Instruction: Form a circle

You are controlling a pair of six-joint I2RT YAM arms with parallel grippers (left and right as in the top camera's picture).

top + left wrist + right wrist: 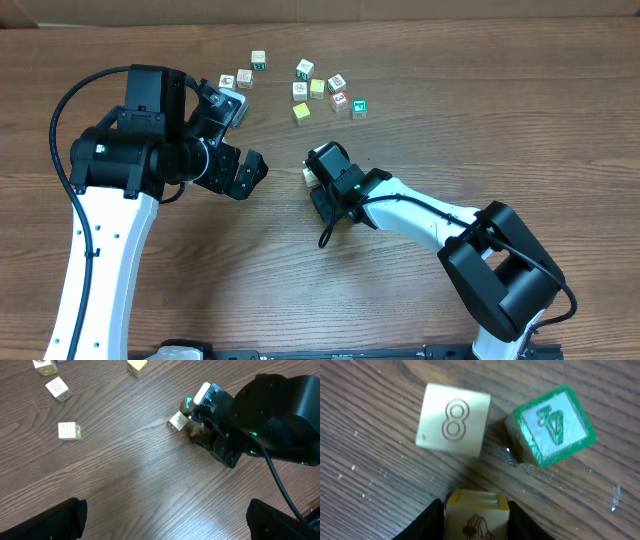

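Observation:
A yellow-edged picture cube (476,519) sits between my right gripper's (476,510) black fingers, which press on both of its sides. Just beyond it on the wood lie a whitish cube with an 8 (453,421) and a green-framed cube (551,426), a small gap between them. No closed circle of cubes shows. From overhead my right gripper (316,180) covers most of this cluster; only a whitish cube (310,175) peeks out. My left gripper (238,140) hovers to the left, open and empty. Its own view shows the right gripper (200,430) by a whitish cube (177,421).
Loose white, yellow, red and teal cubes (318,88) lie scattered at the back centre, with a few more (243,77) beside my left arm. Several pale cubes (69,430) show in the left wrist view. The right arm (430,220) stretches across the table's right half.

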